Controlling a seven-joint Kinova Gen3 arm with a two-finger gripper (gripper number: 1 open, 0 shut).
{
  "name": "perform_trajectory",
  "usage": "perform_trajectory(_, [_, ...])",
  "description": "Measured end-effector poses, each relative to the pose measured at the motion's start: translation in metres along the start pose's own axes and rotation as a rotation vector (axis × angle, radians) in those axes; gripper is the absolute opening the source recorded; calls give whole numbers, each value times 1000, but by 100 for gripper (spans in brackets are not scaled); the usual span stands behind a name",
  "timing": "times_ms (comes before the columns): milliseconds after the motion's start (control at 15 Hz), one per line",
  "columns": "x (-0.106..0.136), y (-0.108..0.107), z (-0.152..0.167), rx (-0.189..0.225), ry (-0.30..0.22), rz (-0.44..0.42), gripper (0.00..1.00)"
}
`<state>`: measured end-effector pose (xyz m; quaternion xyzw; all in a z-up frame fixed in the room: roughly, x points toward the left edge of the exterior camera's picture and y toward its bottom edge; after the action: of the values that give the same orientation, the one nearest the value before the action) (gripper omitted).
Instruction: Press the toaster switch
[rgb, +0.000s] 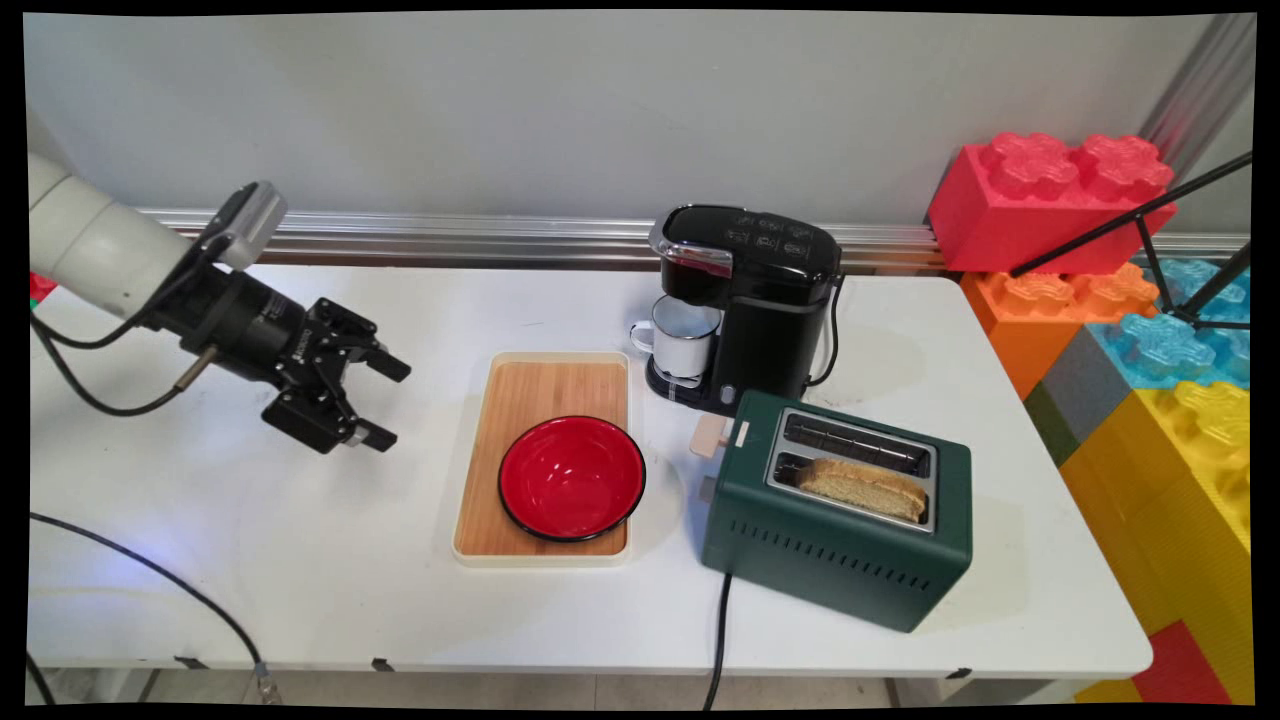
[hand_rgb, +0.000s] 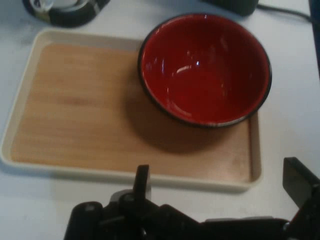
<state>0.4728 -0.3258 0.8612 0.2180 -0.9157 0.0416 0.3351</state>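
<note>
Item one: black two-finger tool, carried on a white arm entering from the left, poised above the worktop to the left of the tray; its fingers stand wide apart and hold nothing. Item two: rectangular tray with a cream rim and a wood-grain floor, lying flat near the middle of the worktop, its long side running away from the camera; in the hand view it fills most of the frame directly ahead of the tool. Item three: red bowl with a black rim, upright and empty, seated on the near end of the tray, its edge reaching the tray's right rim. Item four: black coffee machine at the back of the worktop, just beyond the tray's far right corner. Item five: white enamel mug with a dark rim, standing on the machine's drip platform under the spout, handle to the left. Item six: dark green two-slot toaster to the right of the tray and in front of the coffee machine, lever facing the tray; a slice of bread sits in the nearer slot, the farther slot being unfilled. Item seven: black power cable running from the toaster over the near edge. Item eight: large toy building blocks, red, orange, blue and yellow, stacked beside the worktop's right end.
</note>
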Motion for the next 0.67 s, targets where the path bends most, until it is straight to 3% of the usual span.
perform_trajectory(667, [22,-6,14,-4,57,21,100])
